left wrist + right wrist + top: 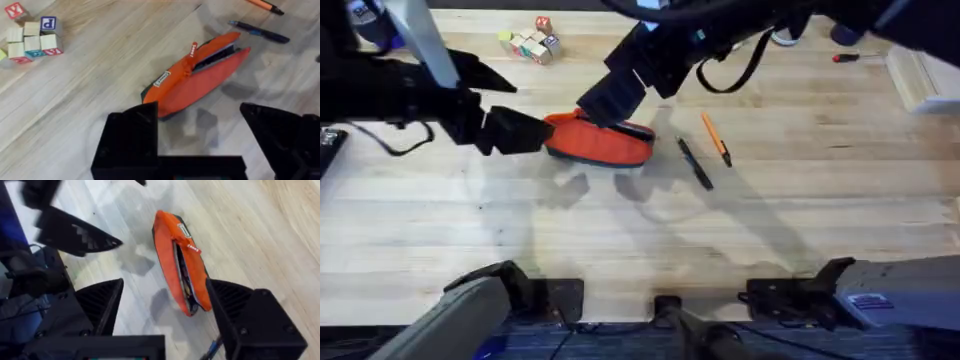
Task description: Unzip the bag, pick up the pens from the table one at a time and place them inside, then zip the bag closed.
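Observation:
The orange bag point(605, 147) lies on the table point(650, 240) left of centre, its zipper open along part of its length, with the pull point(193, 49) partway along. My left gripper point(525, 112) is open at the bag's left end, and one finger point(132, 135) is well above that end. The right gripper point(610, 108) hovers open high above the bag point(164, 255), with nothing between its fingers point(240, 310). Both pens lie to the right of the bag: the black one point(695, 163) nearer, the orange one point(715, 138) beyond it.
Several letter blocks point(530, 42) sit at the back left. A small red-handled screwdriver point(855, 57) lies at the back right, near a pale raised edge point(920, 80). Bare wood stretches in front of the bag.

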Robot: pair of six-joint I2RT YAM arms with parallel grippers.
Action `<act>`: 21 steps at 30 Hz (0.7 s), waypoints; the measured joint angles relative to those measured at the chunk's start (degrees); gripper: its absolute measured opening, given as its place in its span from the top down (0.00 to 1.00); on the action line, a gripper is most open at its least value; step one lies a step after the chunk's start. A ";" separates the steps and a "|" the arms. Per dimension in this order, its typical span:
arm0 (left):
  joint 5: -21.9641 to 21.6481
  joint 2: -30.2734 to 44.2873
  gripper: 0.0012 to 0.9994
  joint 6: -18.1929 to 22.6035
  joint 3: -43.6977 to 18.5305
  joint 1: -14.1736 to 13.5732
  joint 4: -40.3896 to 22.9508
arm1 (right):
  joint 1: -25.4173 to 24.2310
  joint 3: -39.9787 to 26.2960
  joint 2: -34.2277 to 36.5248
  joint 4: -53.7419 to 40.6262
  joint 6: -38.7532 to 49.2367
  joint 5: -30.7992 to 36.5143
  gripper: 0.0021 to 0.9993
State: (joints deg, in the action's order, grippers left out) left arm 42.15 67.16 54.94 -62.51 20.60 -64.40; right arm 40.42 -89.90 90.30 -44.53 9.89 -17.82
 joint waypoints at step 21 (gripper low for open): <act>-6.42 -15.04 0.01 0.00 -2.18 0.00 -13.86 | -0.33 -0.07 3.34 -0.55 6.67 3.04 0.97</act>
State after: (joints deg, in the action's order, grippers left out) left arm 35.73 52.12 54.94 -64.69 20.60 -78.26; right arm 40.10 -89.97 93.65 -45.08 16.56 -14.79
